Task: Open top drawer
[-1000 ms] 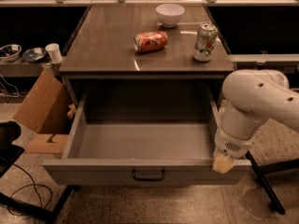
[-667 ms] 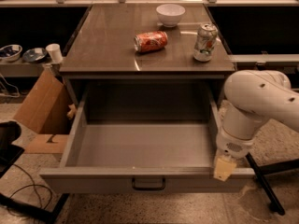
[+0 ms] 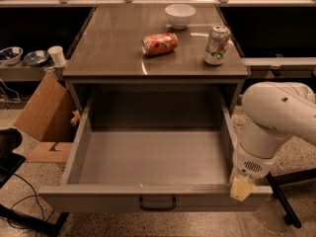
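Observation:
The top drawer (image 3: 148,159) is a deep grey metal box pulled far out of the cabinet, empty inside. Its front panel (image 3: 98,201) faces me at the bottom, with a small dark bar handle (image 3: 157,203) at its centre. My white arm (image 3: 276,117) comes in from the right. The gripper (image 3: 242,187) hangs at the drawer's front right corner, over the top edge of the front panel. Only a pale yellowish tip of it shows; the rest is hidden under the wrist.
On the cabinet top stand a white bowl (image 3: 179,15), a red can lying on its side (image 3: 159,43) and an upright can (image 3: 217,44). A cardboard box (image 3: 42,117) leans at the left. Bowls and a cup sit on a low shelf (image 3: 24,58). Black stand legs (image 3: 284,201) are at the right.
The drawer has slid further out toward me, and the gripper has moved out with its front right corner.

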Controlling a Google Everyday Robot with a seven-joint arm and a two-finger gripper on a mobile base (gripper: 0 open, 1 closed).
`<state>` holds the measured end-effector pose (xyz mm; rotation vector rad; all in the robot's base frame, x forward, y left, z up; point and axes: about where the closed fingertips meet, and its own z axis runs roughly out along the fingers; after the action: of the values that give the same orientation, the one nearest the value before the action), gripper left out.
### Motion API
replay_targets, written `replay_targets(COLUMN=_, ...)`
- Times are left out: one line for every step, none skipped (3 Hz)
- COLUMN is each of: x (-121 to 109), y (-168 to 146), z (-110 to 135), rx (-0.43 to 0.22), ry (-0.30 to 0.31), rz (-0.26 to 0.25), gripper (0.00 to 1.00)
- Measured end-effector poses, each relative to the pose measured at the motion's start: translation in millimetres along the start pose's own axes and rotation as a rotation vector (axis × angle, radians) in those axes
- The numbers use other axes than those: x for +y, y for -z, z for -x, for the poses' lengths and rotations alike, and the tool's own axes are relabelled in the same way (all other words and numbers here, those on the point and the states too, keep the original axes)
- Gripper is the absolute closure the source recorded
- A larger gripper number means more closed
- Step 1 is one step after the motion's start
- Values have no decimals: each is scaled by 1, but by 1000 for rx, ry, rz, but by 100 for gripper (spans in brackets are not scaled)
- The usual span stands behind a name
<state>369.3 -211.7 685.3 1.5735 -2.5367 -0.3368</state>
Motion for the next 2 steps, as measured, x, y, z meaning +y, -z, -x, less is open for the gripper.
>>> replay_targets(x=0, y=0, z=0, rx=0, ry=0, rz=0, gripper=82)
replay_targets(x=0, y=0, z=0, rx=0, ry=0, rz=0, gripper=59)
